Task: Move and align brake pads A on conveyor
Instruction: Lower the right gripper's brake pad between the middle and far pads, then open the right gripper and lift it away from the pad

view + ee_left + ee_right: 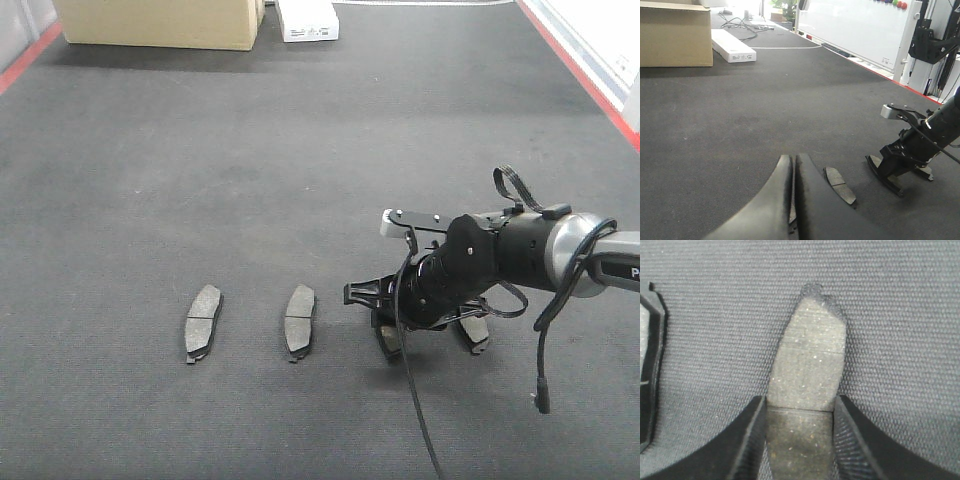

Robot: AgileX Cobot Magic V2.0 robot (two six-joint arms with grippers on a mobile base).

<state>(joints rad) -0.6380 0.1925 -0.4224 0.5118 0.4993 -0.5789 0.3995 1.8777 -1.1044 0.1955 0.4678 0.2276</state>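
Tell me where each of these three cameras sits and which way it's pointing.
Front view: high, looking down the conveyor at two brake pads and the right claw.
Left wrist: low, looking along the belt past the shut left claw; shares the right arm.
Right wrist: straight down, claw fingers around a brake pad.

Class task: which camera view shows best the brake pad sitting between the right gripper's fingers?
The right wrist view: the brake pad fills the frame between the right gripper fingers. In the front view the arm hides about half of it; in the left wrist view it looks small.
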